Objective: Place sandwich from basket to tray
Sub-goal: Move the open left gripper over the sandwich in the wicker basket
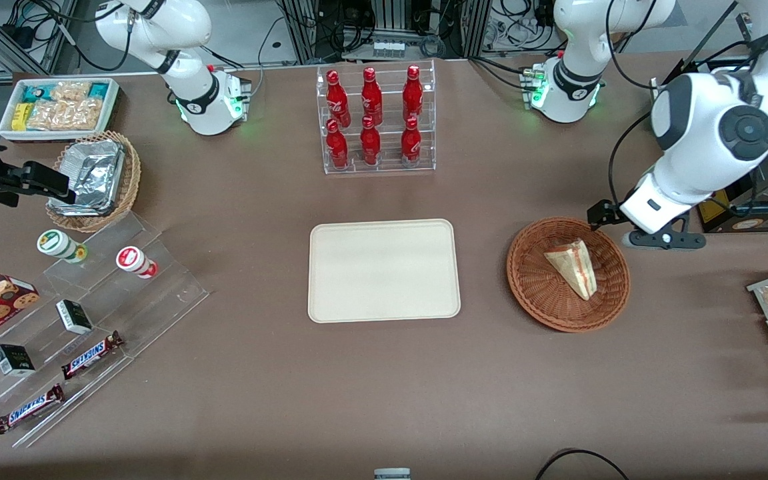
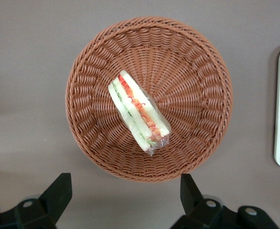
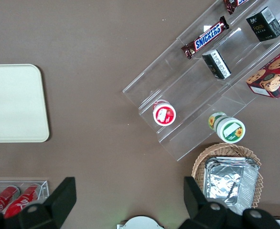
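Tray (image 1: 384, 270), frame centre in the front view: bare. Basket (image 1: 568, 273), centre-right: holds the sandwich (image 1: 574, 267), lying flat. Gripper (image 2: 125, 195) hovers above the basket's rim, fingers spread wide, nothing held.

Risk, judged: the clear wrapper is slippery, so a pinch on its loose end could slip off.

Only the wrist view shows the filling layers and finger spacing; only the front view shows the whole tray.

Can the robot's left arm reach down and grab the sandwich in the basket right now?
Probably yes. The gripper hangs open above the basket, and the sandwich lies alone in it with nothing on top, so the way down looks free.
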